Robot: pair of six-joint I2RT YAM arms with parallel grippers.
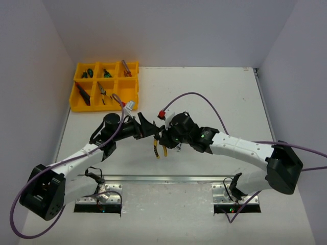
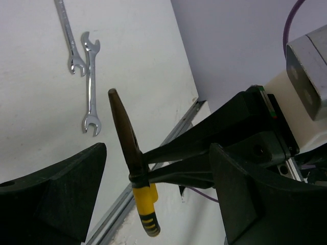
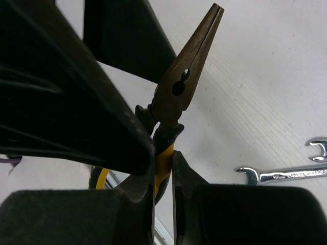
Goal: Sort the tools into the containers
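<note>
Needle-nose pliers [image 3: 186, 81]: dark brown nose closed to a point, yellow-and-black handles; held above the table [image 1: 214, 97], centre of the top view. The right gripper [image 3: 163, 158] is clenched on the handles below the pivot. The left gripper [image 2: 158, 153] is released, fingers [image 2: 61, 194] wide either side of the pliers, not touching. Two silver wrenches [image 2: 91, 87]: flat on the table, touching, upper left of the left wrist view. Yellow tray [image 1: 97, 108]: six compartments, tools [image 1: 102, 92] inside, upper left of the top view.

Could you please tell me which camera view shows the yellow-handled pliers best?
The left wrist view: the pliers show from nose tip to yellow handle end, clamped in the right gripper. The right wrist view shows the nose and pivot close up, handles mostly hidden. The top view shows them small between the arms.
</note>
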